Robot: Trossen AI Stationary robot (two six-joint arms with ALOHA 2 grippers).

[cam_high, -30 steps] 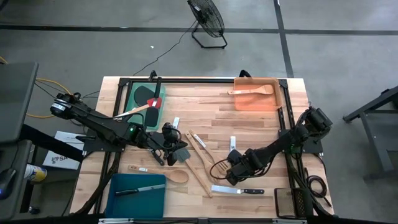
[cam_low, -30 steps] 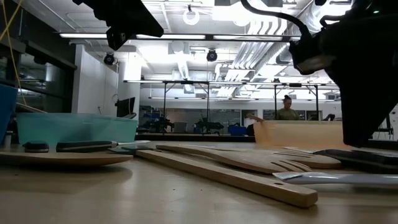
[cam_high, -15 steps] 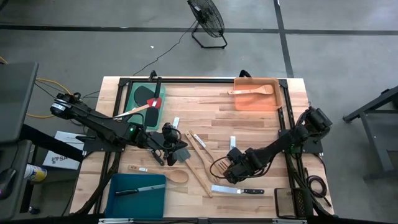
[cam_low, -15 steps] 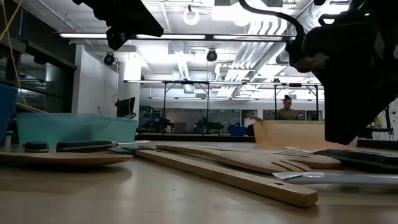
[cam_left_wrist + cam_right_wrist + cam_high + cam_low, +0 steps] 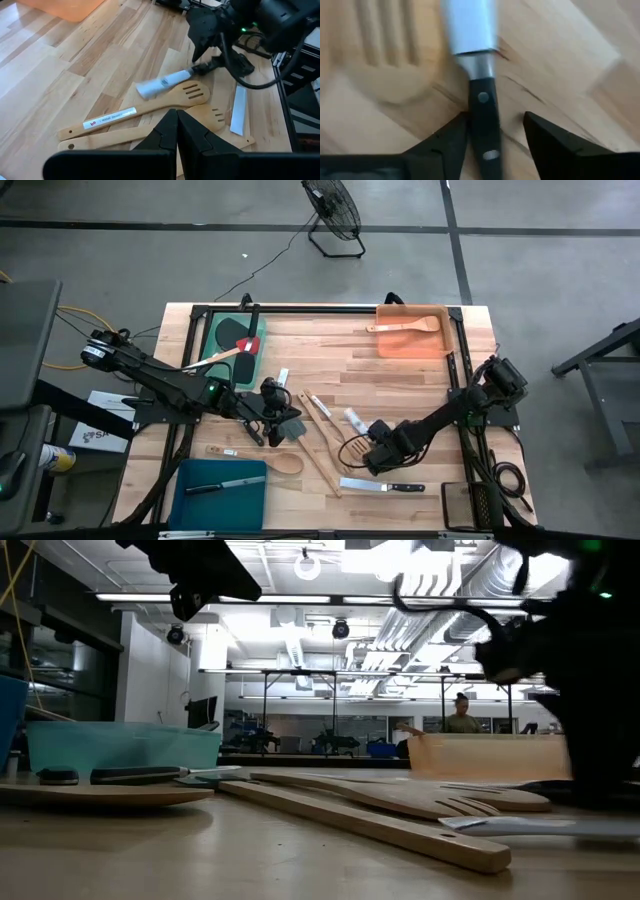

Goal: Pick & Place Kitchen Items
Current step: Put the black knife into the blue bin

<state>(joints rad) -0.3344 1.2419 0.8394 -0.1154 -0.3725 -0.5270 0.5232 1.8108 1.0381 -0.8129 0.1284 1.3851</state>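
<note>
A black-handled steel knife (image 5: 353, 419) lies on the table right of centre, its blade beside the head of a slotted wooden turner (image 5: 192, 92). My right gripper (image 5: 370, 437) is open and low over the table, one finger on each side of the knife's handle (image 5: 485, 107). My left gripper (image 5: 289, 428) is shut and empty, hovering left of centre above more wooden utensils (image 5: 107, 120). In the low view my right arm (image 5: 600, 680) fills the right side. My right gripper has one finger (image 5: 452, 142) against the side of the knife's black handle (image 5: 476, 125), near the bolster; the other finger (image 5: 547, 142) stands apart from it. The fingers point almost straight down. The knife lies flat.
Another knife (image 5: 385, 485) lies near the front edge. A wooden spoon (image 5: 272, 462) and a long wooden handle (image 5: 322, 455) lie at centre. A teal tray (image 5: 190, 498) holds a knife, a green tray (image 5: 215, 330) holds spatulas, an orange tray (image 5: 395, 345) holds a wooden turner.
The knife has turned on the table: its blade has swung toward the table's left, beside the slotted turner's head, while its handle end stays at my right gripper. My right arm has sunk lower toward the table.
</note>
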